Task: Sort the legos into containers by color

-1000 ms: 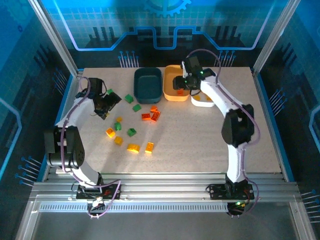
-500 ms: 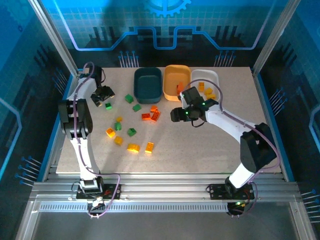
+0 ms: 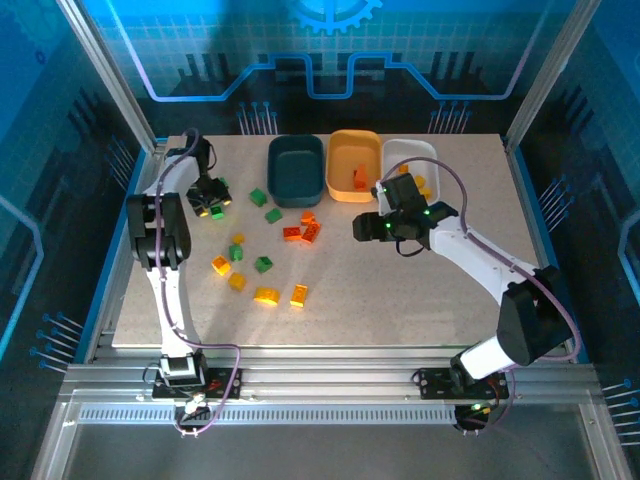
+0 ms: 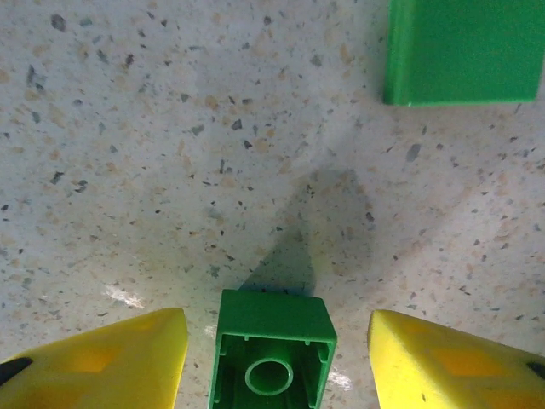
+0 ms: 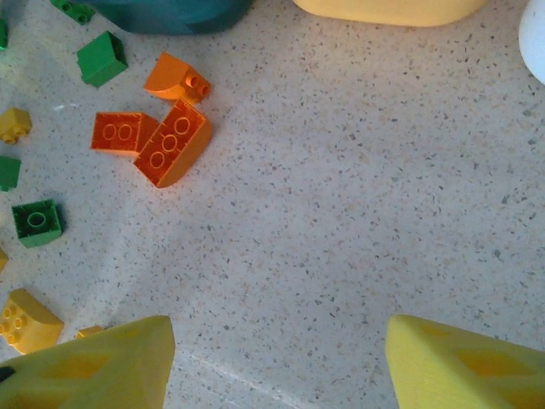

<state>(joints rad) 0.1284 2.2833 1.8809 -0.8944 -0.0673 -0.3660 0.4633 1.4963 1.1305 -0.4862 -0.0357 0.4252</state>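
Loose legos lie on the table's left half: green ones [image 3: 263,264], three red-orange ones [image 3: 302,230] and yellow-orange ones [image 3: 266,296]. At the back stand the containers: a dark teal bin [image 3: 272,170], an orange bin [image 3: 333,170] and a white bin [image 3: 410,145]. My left gripper [image 3: 211,206] is down at the table's back left, open. Its yellow fingers [image 4: 128,358] flank a small green brick [image 4: 272,332], with a gap on each side. My right gripper [image 3: 365,228] hangs open and empty over bare table in front of the orange bin, right of the red-orange ones [image 5: 174,143].
A second green brick [image 4: 464,51] lies just beyond the left gripper. The orange bin holds a red-orange piece [image 3: 358,178]; the white bin holds yellow-orange pieces [image 3: 424,186]. Aluminium frame posts and blue walls ring the table. Bare table stretches right of the right gripper [image 5: 279,328].
The left gripper's jaws have narrowed around the green brick at the back left. The right arm has come away from the orange bin, down toward the table's middle.
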